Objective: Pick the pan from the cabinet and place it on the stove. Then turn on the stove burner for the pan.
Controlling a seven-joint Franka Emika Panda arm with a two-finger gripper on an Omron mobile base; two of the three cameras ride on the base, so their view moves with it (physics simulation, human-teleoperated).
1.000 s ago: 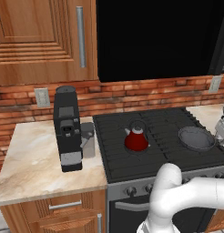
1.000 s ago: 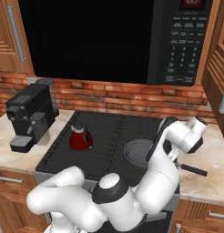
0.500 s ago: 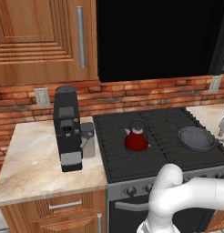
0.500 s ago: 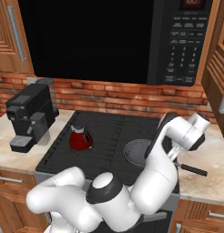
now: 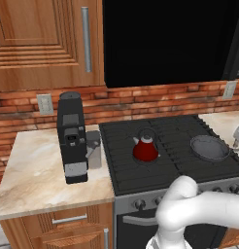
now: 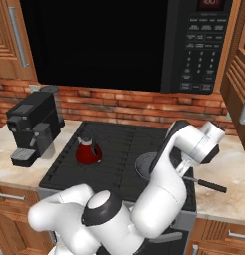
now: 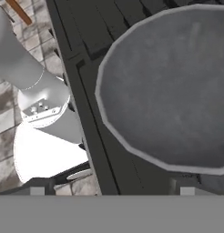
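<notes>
Pan (image 5: 209, 147) dark grey; stove (image 5: 126, 160) black; kettle (image 5: 145, 149) red; cabinet (image 5: 41, 44) reddish-brown; wall (image 5: 155, 99) red brick.

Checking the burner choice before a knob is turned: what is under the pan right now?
The pan sits on the stove, on the black grates at its right side. The burner beneath is covered by the pan.
</notes>
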